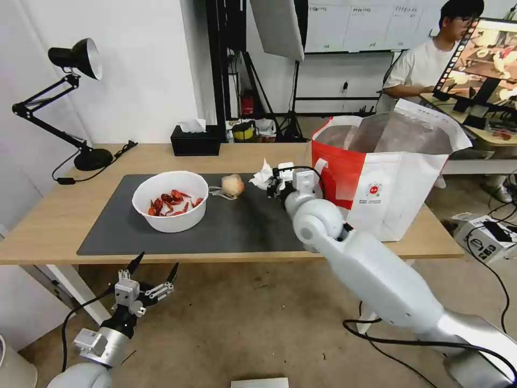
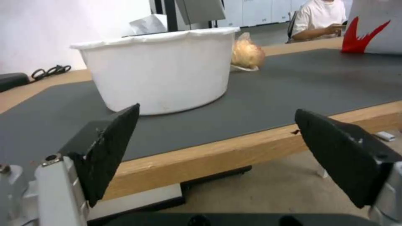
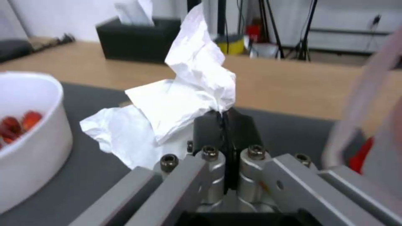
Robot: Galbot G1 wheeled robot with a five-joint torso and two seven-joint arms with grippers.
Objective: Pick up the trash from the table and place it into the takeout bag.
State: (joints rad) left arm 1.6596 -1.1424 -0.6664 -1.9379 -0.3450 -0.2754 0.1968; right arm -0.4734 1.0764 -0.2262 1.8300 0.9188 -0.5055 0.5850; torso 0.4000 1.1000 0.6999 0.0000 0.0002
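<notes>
White crumpled tissue (image 3: 184,94) is sitting pinched in the right gripper (image 3: 224,117), so transfer is underway. Next it needs carrying over the white-and-red foil-lined takeout bag (image 1: 393,183) beside those clenched jaws. Left gripper (image 1: 153,269) is held out open in front of the light-wood table (image 1: 54,215).

The white round bowl (image 1: 170,201) with red crayfish shells stands upright on the left of the table's (image 1: 48,221) dark grey mat. Just right of it lies the beige ball-like lump (image 1: 232,185). Further right, the crumpled white tissue (image 1: 263,175) is pinched and held up above the mat. The white-and-red takeout bag (image 1: 388,178) stands open at the table's right end.
</notes>
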